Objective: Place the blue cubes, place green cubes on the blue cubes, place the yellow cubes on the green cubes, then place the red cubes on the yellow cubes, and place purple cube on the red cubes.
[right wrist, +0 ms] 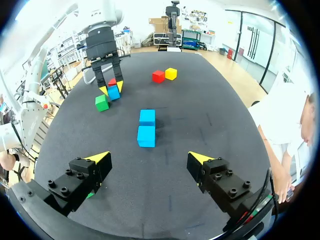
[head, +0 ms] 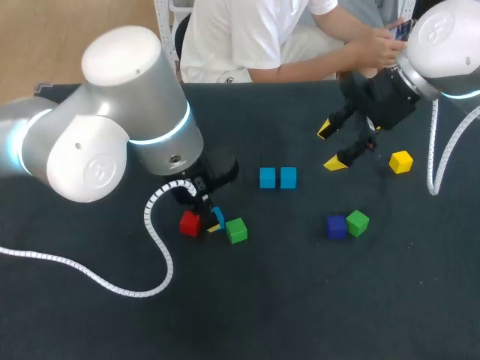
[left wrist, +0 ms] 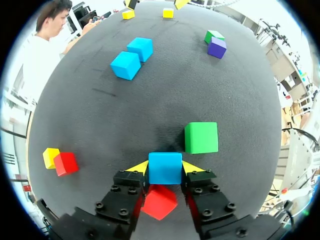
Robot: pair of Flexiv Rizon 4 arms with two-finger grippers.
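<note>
Currently: left gripper (left wrist: 165,169) is clamped on a blue cube (left wrist: 165,167), one yellow tip flat against each of two opposite faces. The cube sits square to the fingers and has no long axis. Whether it is lifted off the counter (head: 300,300) cannot be told.

A red cube (left wrist: 159,201) lies under the gripper, just behind the held cube, turned corner-on. A green cube (left wrist: 201,137) is just beside the held cube, not touching it, its faces roughly parallel to it.

Ahead of the left gripper is the blue pair (head: 277,178), two cubes face to face. The row's long axis runs side to side in the head view. Near the pair, a purple cube (head: 336,226) touches a second green cube (head: 358,223). A second red cube (right wrist: 158,76) and a second yellow cube (right wrist: 171,73) touch, well apart from the rest.

Right gripper (head: 330,146) is spread wide, holding nothing, above the counter. A yellow cube (head: 400,161) stands alone near it.

All cubes are matte, solid-coloured and crisp-edged. The counter is dark with a fine cloth-like grain.
</note>
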